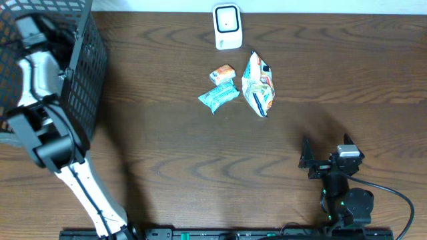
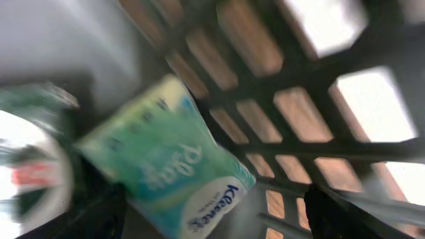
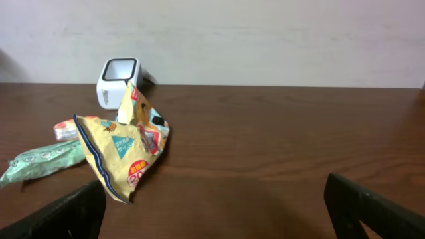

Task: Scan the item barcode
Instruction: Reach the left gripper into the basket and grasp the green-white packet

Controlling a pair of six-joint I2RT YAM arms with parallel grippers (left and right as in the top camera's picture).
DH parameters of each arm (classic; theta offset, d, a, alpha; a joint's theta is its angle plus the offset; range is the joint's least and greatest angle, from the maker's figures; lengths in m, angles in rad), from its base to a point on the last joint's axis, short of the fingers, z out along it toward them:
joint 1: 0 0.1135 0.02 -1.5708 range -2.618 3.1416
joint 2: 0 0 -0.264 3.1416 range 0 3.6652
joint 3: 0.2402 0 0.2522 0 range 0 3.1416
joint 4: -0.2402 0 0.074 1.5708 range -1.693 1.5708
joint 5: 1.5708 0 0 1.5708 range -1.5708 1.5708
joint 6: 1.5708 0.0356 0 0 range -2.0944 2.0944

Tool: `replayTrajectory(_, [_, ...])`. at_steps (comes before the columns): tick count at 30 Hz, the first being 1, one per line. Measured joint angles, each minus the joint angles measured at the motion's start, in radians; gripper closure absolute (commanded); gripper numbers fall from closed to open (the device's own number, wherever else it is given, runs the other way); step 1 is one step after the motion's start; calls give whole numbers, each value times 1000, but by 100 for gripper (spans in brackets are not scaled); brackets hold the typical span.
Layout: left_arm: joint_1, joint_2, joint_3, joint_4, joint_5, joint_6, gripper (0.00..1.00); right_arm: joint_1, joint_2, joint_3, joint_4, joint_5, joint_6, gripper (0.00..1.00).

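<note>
Left arm reaches into the black mesh basket point(image 1: 87, 67) at the worktop's point(image 1: 167, 147) far left corner. Left wrist view is blurred: left pincer point(image 2: 212, 199) has its jaws well apart, and a green tissue pack point(image 2: 166, 159) lies tilted between them against the basket wall. Contact with the pack: cannot tell.

Right pincer point(image 1: 325, 148) is at the near right, jaws fully apart, holding nothing.

White scanner point(image 1: 227, 27) stands at the far edge. Just in front of it lie an orange packet point(image 1: 222, 73), a green packet point(image 1: 219, 97) and a yellow snack bag point(image 1: 257, 83).

Scanner point(image 1: 227, 27) behind snack bag point(image 1: 257, 85) (basket point(image 1: 87, 60) left).
</note>
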Motion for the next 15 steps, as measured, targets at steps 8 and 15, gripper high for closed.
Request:
replayTrajectory(8, [-23,48,0,60,-48,-98,21,0,0,0,0,0,0,1])
replayTrajectory(15, [-19,71,1,82,-66,-109,66,0,0,0,0,0,0,1])
